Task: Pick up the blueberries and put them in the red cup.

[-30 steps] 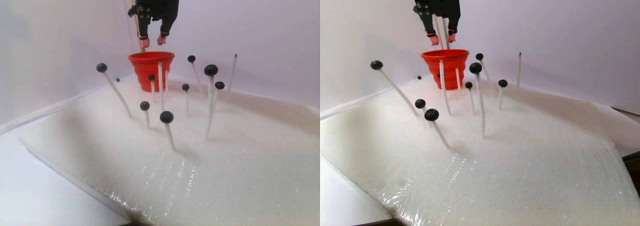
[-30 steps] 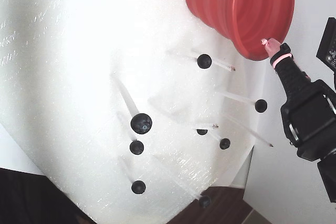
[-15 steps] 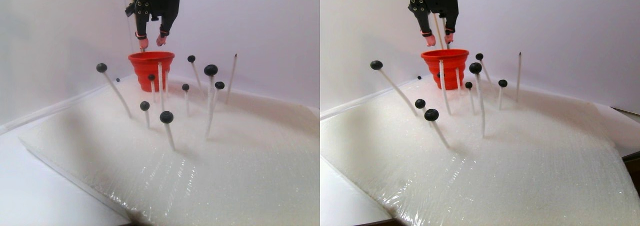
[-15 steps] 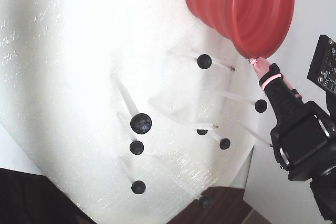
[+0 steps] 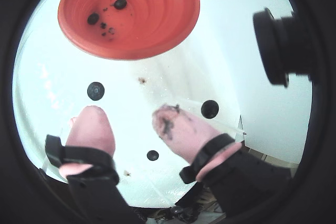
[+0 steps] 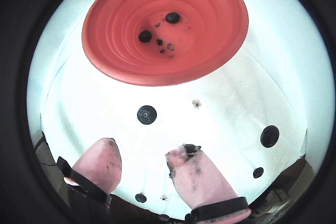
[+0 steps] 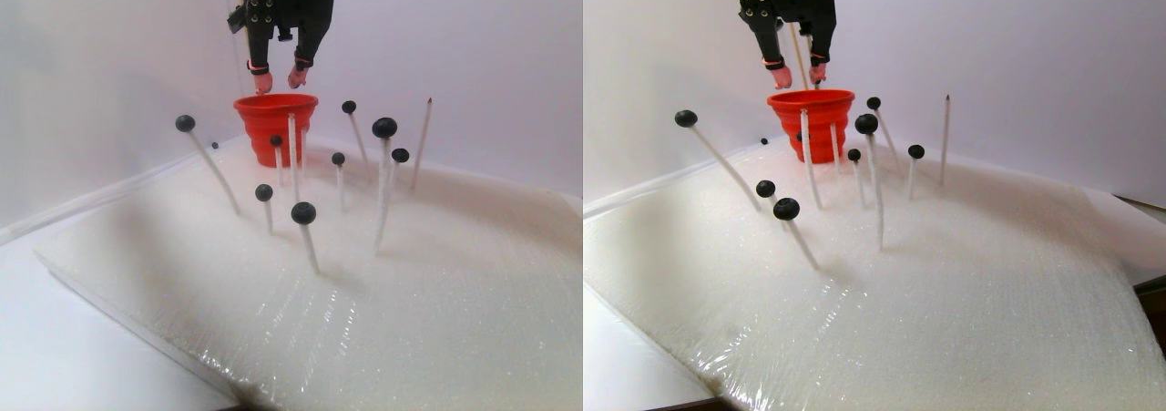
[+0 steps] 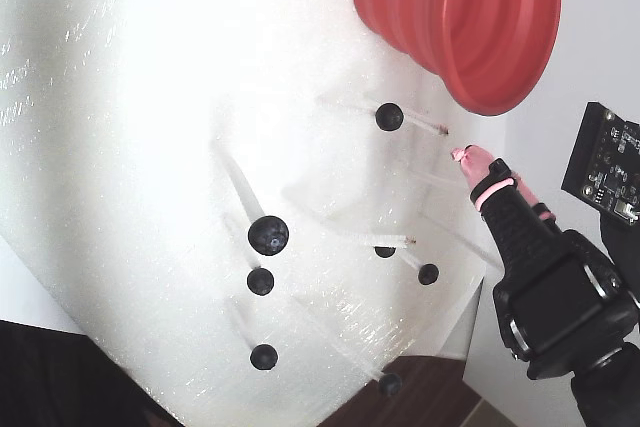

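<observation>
The red cup (image 7: pixel 273 124) stands at the back of the white foam pad; both wrist views look down into it (image 5: pixel 157 19) (image 6: pixel 210 35), and a few blueberries (image 5: pixel 120 3) (image 6: pixel 145 36) lie on its bottom. Several more blueberries sit on thin white sticks (image 7: pixel 303 212) (image 8: pixel 268 235) in front of the cup. My gripper (image 7: pixel 280 80) hangs open above the foam in front of the cup, its pink, berry-stained fingertips (image 5: pixel 168 121) empty. In the wrist views the gripper (image 6: pixel 144 156) is over stick berries (image 6: pixel 147 114) beside the cup. The fixed view shows one fingertip (image 8: pixel 470 157) below the cup (image 8: pixel 470 17).
The foam pad (image 7: pixel 437 283) slopes toward the stereo camera, its edge at the lower left. Bare pointed sticks (image 7: pixel 424 133) stand among the berries. A white wall closes the back. A black camera (image 5: pixel 283 40) and a circuit board (image 8: pixel 610 172) sit at the right.
In the fixed view the fingertip has slid from the cup's rim down the picture, away from the cup and over the sticks. The gripper stays open and empty.
</observation>
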{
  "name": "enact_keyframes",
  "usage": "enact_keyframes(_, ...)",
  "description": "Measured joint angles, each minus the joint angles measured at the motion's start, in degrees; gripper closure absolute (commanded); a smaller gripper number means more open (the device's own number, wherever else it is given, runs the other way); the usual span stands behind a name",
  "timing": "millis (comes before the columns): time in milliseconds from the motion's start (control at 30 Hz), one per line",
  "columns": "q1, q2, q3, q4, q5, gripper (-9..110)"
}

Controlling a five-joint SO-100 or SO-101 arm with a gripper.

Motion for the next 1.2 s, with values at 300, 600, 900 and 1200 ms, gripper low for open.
enact_keyframes(300,0.0,0.4,3.0,0.0,0.0,84)
enact_keyframes(600,1.0,0.4,6.2,-2.8,-0.7,84)
enact_keyframes(900,1.0,-0.3,6.2,-7.3,-0.9,84)
enact_keyframes(1200,1.0,-4.5,6.2,-10.9,-0.9,84)
